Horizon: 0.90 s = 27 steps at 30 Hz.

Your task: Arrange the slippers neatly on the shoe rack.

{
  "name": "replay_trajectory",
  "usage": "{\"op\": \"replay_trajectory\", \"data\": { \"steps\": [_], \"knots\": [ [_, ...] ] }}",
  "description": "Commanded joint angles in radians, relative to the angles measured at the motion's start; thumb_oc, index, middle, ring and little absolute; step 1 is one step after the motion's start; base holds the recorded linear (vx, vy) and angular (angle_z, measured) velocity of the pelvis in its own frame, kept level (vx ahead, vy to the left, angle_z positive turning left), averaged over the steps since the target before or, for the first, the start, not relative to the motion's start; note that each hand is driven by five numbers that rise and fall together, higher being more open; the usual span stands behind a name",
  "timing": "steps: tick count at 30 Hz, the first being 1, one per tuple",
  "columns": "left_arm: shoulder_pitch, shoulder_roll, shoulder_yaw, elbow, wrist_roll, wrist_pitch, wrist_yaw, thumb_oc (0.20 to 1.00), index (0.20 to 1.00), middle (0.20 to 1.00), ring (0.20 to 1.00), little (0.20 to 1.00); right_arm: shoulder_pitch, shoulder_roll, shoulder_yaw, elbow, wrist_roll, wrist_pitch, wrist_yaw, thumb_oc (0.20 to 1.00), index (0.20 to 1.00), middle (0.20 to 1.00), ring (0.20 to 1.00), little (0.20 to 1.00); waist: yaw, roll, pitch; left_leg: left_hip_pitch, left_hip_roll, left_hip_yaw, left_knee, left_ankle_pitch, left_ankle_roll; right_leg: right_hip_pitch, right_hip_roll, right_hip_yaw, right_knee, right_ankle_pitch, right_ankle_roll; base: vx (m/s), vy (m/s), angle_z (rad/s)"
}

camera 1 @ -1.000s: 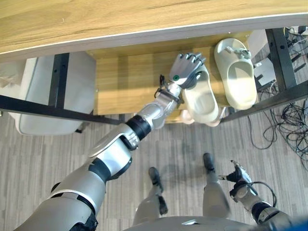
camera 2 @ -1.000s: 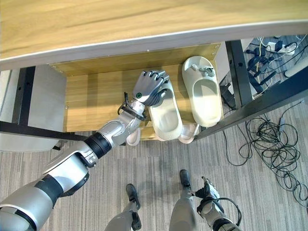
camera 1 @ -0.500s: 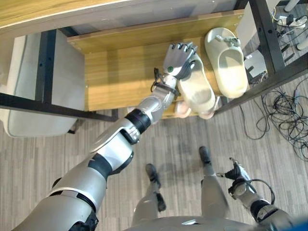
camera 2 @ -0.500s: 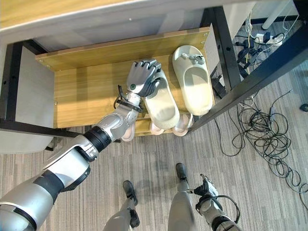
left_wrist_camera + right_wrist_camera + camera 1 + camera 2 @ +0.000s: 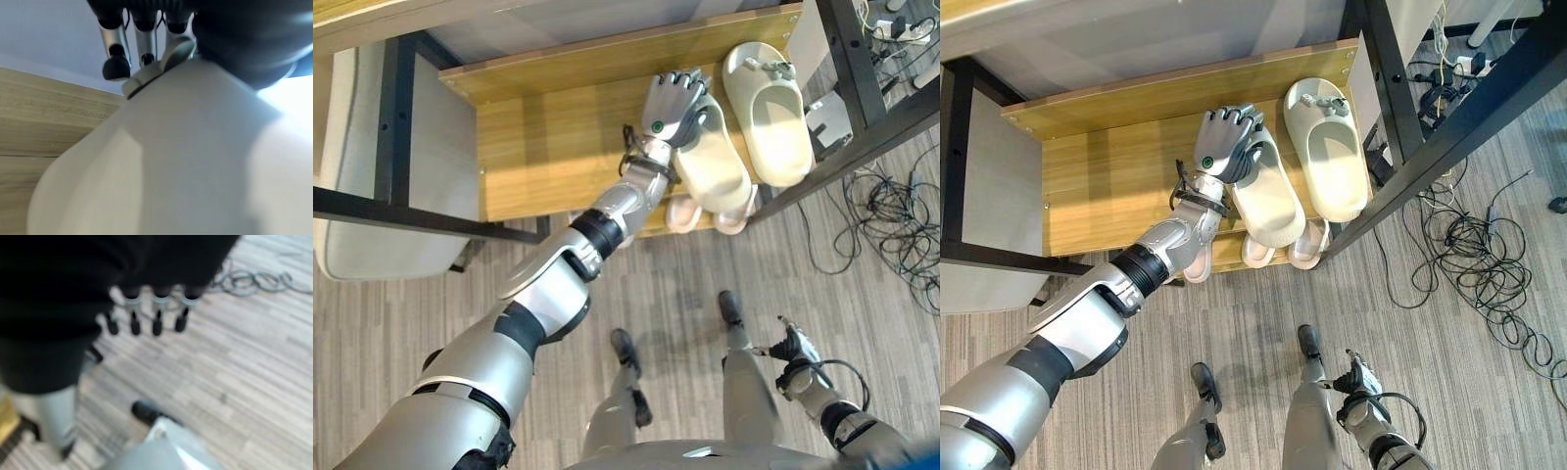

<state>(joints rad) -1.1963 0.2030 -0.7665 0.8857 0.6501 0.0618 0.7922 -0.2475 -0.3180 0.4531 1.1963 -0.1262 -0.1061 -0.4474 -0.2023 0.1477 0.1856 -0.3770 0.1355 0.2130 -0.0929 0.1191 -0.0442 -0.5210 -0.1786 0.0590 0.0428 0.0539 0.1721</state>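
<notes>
Gripping cream slipper, left hand fingers over its toe (on rack)

The shoe rack had shelves of light wood with a matt, faintly streaked grain, set in a frame of matt black metal. Both cream slippers looked like smooth moulded foam or rubber with a dull sheen. The left robot hand showed brushed silver metal fingers with dark rubbery tips. The floor was grey wood-look planking, matt and finely grained.
</notes>
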Motion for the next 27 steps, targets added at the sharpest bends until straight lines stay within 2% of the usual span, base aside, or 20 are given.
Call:
{"op": "replay_trajectory", "data": {
  "steps": [1,11,19,27],
  "knots": [
    [-0.111,-0.019,0.050,0.162,-0.005,0.016,-0.043,0.200,0.200,0.200,0.200,0.200,-0.039,-0.018,0.004,0.037,0.028,-0.014,-0.031,1.000,1.000,1.000,1.000,1.000,-0.016,-0.017,0.063,0.010,0.027,-0.027,0.006,-0.041,-0.080,-0.002,-0.004,-0.039,-0.068,0.071,0.020,0.00,0.000,0.00],
    [-0.172,0.033,0.075,0.172,-0.020,0.037,-0.022,0.200,0.200,0.200,0.200,0.200,-0.043,-0.014,0.010,0.025,0.030,-0.021,-0.035,1.000,1.000,1.000,1.000,1.000,-0.016,-0.020,0.076,-0.013,0.032,-0.030,0.006,-0.036,-0.080,-0.029,-0.003,-0.039,-0.059,0.073,0.019,0.00,-0.001,-0.01],
    [-0.190,0.044,0.118,0.145,-0.049,0.057,0.042,0.200,0.200,0.200,0.200,0.200,-0.024,-0.023,0.022,0.018,0.016,-0.024,-0.037,1.000,1.000,1.000,1.000,1.000,-0.019,-0.020,0.073,0.001,0.031,-0.032,0.006,-0.041,-0.081,-0.019,-0.001,-0.040,-0.054,0.068,0.017,0.00,0.000,0.00],
    [-0.177,0.060,0.123,0.068,0.005,0.086,0.112,0.200,0.200,0.200,0.200,0.200,-0.008,-0.032,0.023,0.027,0.010,-0.032,-0.041,1.000,1.000,1.000,1.000,1.000,-0.025,-0.029,0.079,0.009,0.031,-0.031,0.006,-0.046,-0.080,-0.014,0.001,-0.039,-0.053,0.066,0.016,0.00,0.000,0.00]
  ]
}}
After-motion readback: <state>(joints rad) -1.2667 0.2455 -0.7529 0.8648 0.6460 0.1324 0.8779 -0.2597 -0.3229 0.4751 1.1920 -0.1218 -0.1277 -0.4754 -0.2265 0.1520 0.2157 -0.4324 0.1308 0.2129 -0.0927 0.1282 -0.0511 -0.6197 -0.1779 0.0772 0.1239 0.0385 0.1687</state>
